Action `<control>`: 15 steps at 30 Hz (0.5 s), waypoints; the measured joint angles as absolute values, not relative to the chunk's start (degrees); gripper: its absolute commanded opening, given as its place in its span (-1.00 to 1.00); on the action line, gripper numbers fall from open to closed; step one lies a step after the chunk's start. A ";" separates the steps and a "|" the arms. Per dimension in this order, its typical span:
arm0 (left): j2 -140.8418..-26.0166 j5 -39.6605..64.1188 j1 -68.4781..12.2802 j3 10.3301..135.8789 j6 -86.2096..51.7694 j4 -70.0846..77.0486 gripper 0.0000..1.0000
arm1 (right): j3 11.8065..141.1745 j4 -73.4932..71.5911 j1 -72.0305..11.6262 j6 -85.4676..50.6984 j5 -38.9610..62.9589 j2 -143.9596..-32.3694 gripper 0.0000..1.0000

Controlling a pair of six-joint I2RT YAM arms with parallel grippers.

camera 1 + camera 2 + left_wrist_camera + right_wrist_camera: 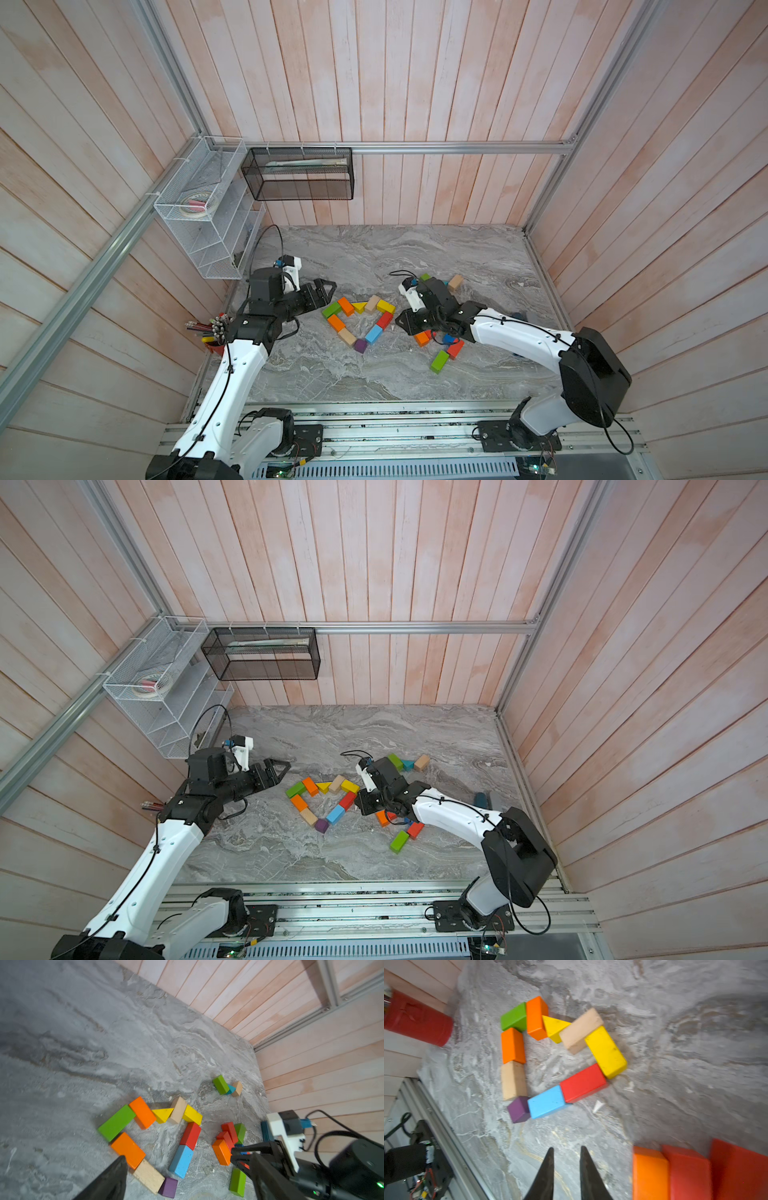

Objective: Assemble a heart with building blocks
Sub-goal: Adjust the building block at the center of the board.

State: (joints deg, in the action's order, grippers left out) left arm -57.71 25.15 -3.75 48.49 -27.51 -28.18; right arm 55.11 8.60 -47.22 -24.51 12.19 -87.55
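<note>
Ten building blocks [385, 320] lie in a closed heart outline at the centre of the worktop [374, 382] in both top views, with a purple cube [360, 345] at its lower tip and a yellow wedge [359, 307] in its upper notch. Left of the heart the left jaws stand wide apart and empty. Right of it the right jaws show only a narrow gap with nothing in it, just beside a loose orange block [422, 338], red block [456, 349] and green block [439, 361].
</note>
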 measured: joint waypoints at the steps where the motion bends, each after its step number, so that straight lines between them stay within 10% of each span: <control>1: -57.74 24.99 -3.09 47.22 -28.16 -28.82 0.79 | 55.20 7.44 -48.62 -24.99 12.43 -87.96 -0.62; 15: -70.41 31.35 5.26 40.47 -32.64 -14.46 0.62 | 64.93 2.52 -62.06 -26.65 12.99 -102.76 -0.82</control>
